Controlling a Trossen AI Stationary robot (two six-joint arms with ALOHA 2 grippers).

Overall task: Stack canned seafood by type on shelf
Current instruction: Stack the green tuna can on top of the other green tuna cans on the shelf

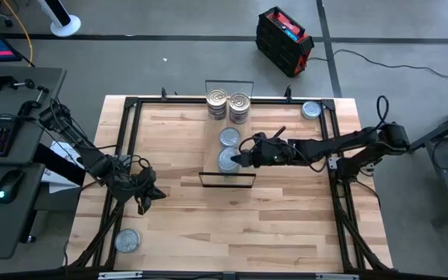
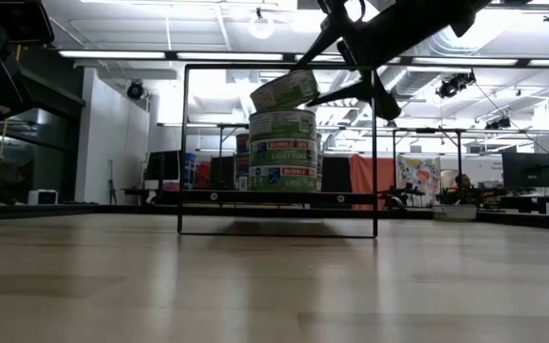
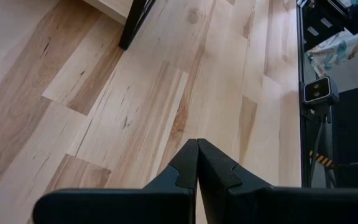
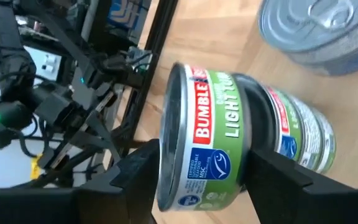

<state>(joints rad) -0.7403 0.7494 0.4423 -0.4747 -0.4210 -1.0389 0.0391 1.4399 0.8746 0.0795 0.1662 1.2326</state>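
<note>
Green-labelled tin (image 4: pixel 207 134) between the fingers of the right gripper (image 1: pixel 236 159), tilted, resting on top of a stack (image 2: pixel 282 151) just below, on the shelf (image 1: pixel 228 175). Fingers (image 4: pixel 135 171) apart on both sides of the tin; grip or only touch, cannot tell. Further behind, more tins (image 1: pixel 229 106). Left gripper (image 3: pixel 196 163) closed, empty, well apart over the table (image 3: pixel 129 112).

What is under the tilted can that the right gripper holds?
The right gripper holds the tilted can over a stack of cans on the shelf. Whether they touch is not clear; the stack hides what lies behind it.
</note>
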